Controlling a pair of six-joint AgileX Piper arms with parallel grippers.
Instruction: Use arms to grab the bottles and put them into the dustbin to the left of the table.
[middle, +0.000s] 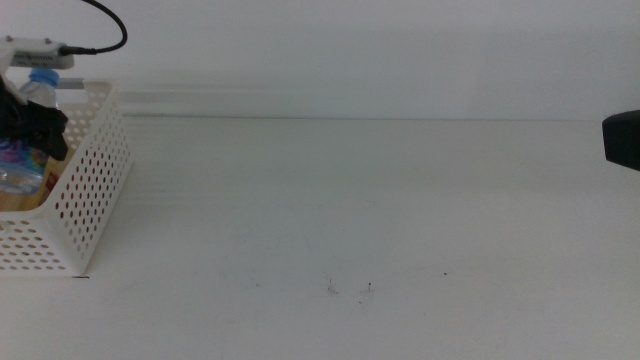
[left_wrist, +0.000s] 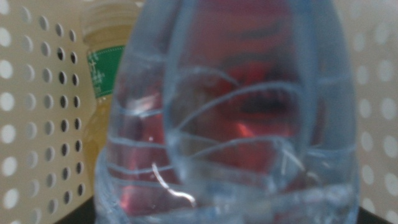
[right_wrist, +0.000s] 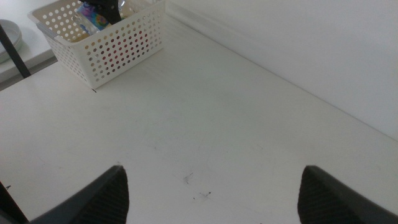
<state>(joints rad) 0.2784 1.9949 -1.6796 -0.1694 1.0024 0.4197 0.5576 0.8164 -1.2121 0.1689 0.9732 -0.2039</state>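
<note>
— At the table's far left corner, item one?
— Left gripper (middle: 35, 125), black fingers down inside the dustbin (middle: 95, 190), white body and black cable above the rim. Its jaws are clamped round the clear water bottle (middle: 28, 130), blue cap uppermost.

— Condition of that bottle?
— Upright or nearly so, lower part below the basket rim. The left wrist view is filled with its ribbed clear wall (left_wrist: 236, 124); whether its base touches the basket floor cannot be told.

— Other contents of the dustbin?
— Yellow tea bottle (left_wrist: 106, 68), green label, against the perforated wall just beside the water bottle. Red soda can (left_wrist: 249, 81), seen only as a red shape through the clear plastic, directly behind it.

— The dustbin itself?
— White, perforated sides, standing on the table (middle: 350, 200) at its left edge.

— Item two?
— Right gripper (right_wrist: 214, 193), jaws spread wide, holding nothing, over the table's right side, well apart from the basket. The middle view shows only a dark part at the right edge.

— Table surface?
— Plain white, a few tiny dark specks (middle: 350, 289) near the front edge.
</note>
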